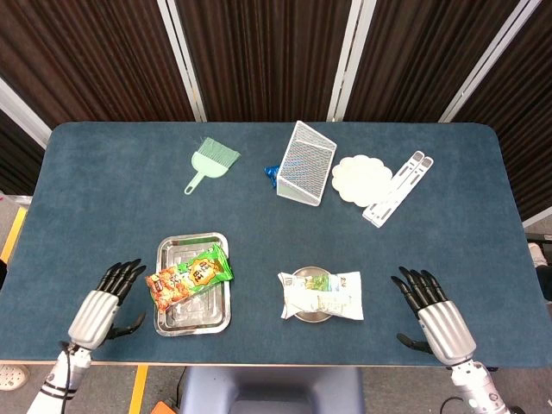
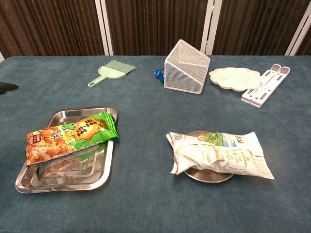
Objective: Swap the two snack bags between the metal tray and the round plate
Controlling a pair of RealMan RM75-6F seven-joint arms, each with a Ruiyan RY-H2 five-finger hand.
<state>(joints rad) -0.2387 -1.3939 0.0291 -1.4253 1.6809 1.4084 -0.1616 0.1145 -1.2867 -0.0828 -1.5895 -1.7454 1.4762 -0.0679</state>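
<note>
I hold my left hand [image 1: 102, 304] and right hand [image 1: 434, 312] empty, fingers spread, flanking orange bag [image 1: 188, 277] on tray [image 1: 195, 323] and white bag [image 1: 323, 295] on plate [image 2: 206, 174], ready to swap.

Bag [image 1: 189, 278] on tray [image 1: 192, 320]; other [image 1: 321, 295] on plate [image 2: 206, 176]
</note>
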